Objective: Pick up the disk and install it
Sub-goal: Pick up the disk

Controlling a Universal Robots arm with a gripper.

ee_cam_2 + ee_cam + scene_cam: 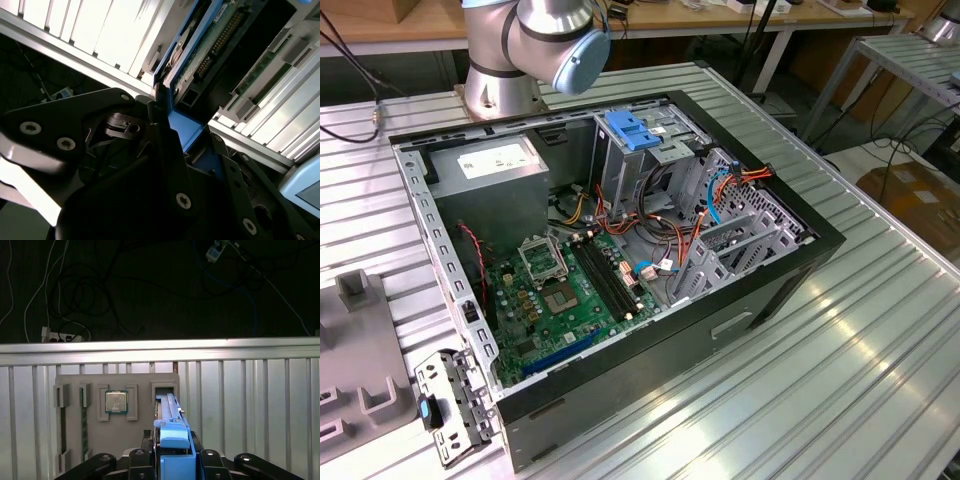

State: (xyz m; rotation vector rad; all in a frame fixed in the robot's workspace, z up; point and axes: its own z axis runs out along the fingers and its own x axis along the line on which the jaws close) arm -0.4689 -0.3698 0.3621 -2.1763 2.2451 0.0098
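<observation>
The jaws apparently clamp the disk (169, 410) by its blue frame; best lifted straight, untwisted, from the grey holder (142, 390) slot.

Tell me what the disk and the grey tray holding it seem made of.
Disk: the blue frame looks like moulded plastic, evenly coloured; one face is green circuit board. Grey tray: matte, probably plastic, with blocky moulded pockets, though painted metal is possible.
</observation>
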